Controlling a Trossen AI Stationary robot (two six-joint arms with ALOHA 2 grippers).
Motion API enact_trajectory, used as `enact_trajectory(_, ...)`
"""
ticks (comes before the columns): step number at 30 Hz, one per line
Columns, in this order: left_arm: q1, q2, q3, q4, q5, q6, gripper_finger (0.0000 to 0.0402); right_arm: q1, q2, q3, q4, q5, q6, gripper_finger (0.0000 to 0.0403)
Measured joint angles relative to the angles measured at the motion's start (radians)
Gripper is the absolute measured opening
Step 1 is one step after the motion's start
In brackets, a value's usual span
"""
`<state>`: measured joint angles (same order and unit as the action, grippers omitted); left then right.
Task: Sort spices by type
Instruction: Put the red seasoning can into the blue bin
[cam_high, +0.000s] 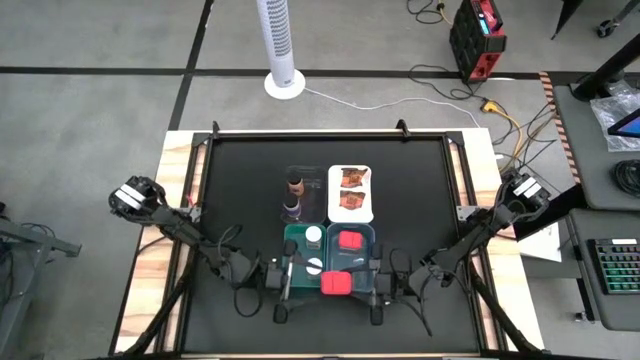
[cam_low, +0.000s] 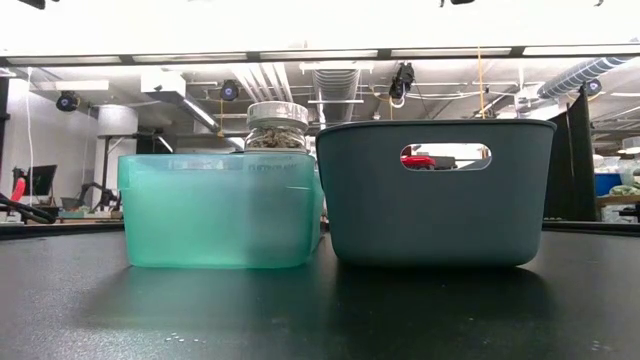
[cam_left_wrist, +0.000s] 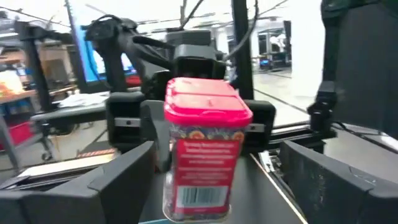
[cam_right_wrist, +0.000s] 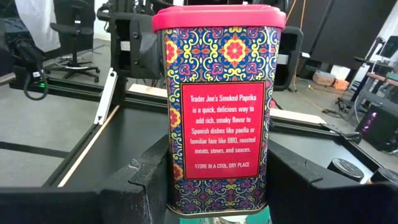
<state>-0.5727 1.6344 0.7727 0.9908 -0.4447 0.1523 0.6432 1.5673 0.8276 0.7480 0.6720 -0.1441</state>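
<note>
High view: the right gripper (cam_high: 368, 283) clamps a red-lidded patterned paprika tin (cam_high: 336, 283) upright above the trays' near side, seemingly a handover, the left gripper (cam_high: 284, 277) parted alongside; its twin red tin (cam_high: 349, 241) waits in the grey-blue tray (cam_high: 372, 233) beyond.

The high camera looked straight down on the whole black table (cam_high: 240, 180) from well above, while the low camera sat at tabletop height, close to the teal tray (cam_low: 215, 215) and grey-blue tray (cam_low: 440, 200), facing the room behind. Each wrist camera looked very closely at the same red paprika box (cam_right_wrist: 217, 106) from opposite sides.
</note>
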Motion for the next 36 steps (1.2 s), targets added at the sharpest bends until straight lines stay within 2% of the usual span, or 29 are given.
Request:
enact_trajectory(7,0.018,0.000,0.000,-0.014,0.013,-0.002,0.0325,-0.003,0.000,0.001,0.016,-0.001,-0.012,0.0187)
enact_trajectory(14,0.031,0.001,0.001,-0.004,0.012,-0.004,0.0325,-0.025,0.000,0.002,0.077,-0.053,-0.067,0.0187)
enact_trajectory(19,0.043,0.001,0.018,-0.013,0.039,-0.005,0.0324,-0.064,0.000,0.002,0.097,-0.127,-0.066,0.0187)
enact_trajectory(36,0.078,0.001,0.018,-0.022,0.039,-0.033,0.0308,-0.076,0.019,0.029,0.097,-0.153,-0.093,0.0187)
